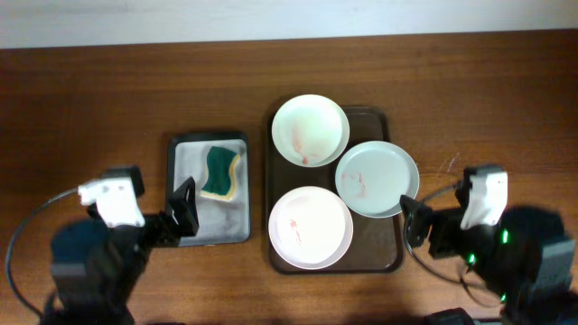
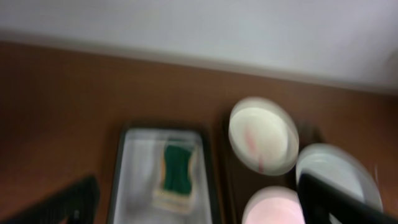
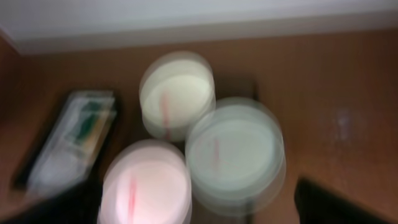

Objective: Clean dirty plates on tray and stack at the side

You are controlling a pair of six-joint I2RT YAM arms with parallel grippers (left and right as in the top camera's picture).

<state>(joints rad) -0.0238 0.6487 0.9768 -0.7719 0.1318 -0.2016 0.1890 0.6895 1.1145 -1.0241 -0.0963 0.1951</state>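
The brown tray (image 1: 390, 249) on the worktop (image 1: 108, 90) holds all three red-smeared plates: a cream plate (image 1: 310, 129) at the far end, a white plate (image 1: 310, 227) nearest me, and a grey-green plate (image 1: 377, 178) overhanging the right rim. Just left of it, a grey tray (image 1: 191, 153) holds a sponge (image 1: 221, 172). My left pincer (image 1: 184, 205) and right pincer (image 1: 413, 220) both stand apart, clamping nothing.

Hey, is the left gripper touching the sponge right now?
Apart. The overhead view shows a strip of bare grey metal tray between the left gripper and the green-yellow sponge.
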